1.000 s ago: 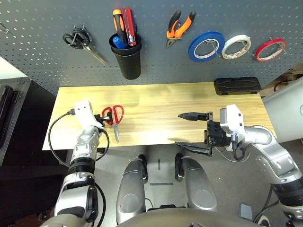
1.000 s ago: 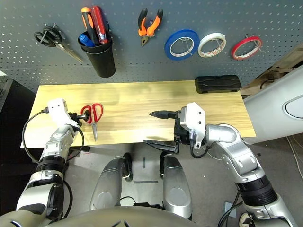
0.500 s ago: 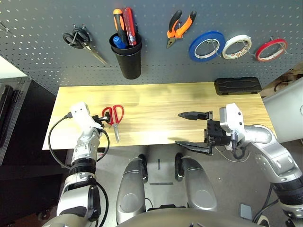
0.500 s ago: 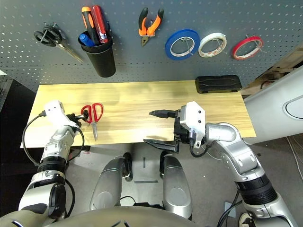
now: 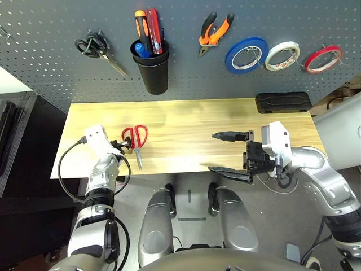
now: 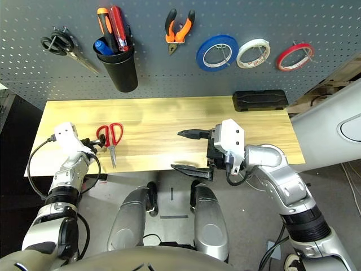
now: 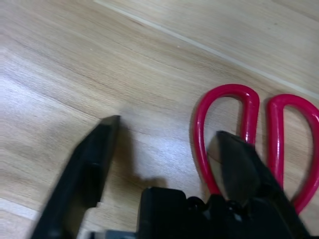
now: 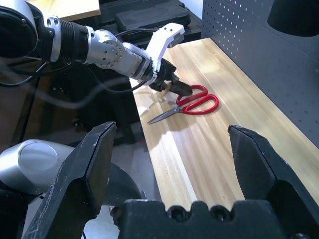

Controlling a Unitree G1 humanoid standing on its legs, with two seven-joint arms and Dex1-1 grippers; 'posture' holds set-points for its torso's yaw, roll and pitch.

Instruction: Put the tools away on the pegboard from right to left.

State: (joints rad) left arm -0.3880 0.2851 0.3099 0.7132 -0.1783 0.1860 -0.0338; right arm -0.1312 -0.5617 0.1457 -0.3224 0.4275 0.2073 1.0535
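Note:
The red-handled scissors [image 5: 136, 137] lie flat on the wooden table [image 5: 186, 121] at its left, blades toward the front edge. My left gripper [image 5: 125, 145] is at their handles, open. In the left wrist view one finger [image 7: 239, 164] sits over the near loop of the scissors [image 7: 227, 90] and the other [image 7: 94, 154] rests on bare wood. My right gripper [image 5: 224, 154] hangs open and holds nothing over the table's front edge. On the pegboard [image 5: 56, 62] hang the red tape ring [image 5: 322, 59] and the orange-handled pliers [image 5: 213, 33]. The red-handled screwdriver [image 5: 153, 29] stands in a black cup [image 5: 151, 72].
Black-handled scissors [image 5: 98, 49] hang at the pegboard's left. Blue [image 5: 246, 55] and white [image 5: 281, 55] tape rolls hang between the pliers and the red ring. A black case [image 5: 283, 102] lies at the table's back right corner.
My left gripper's fingers have stayed just as far apart at the scissors' handles. The right arm has barely moved.

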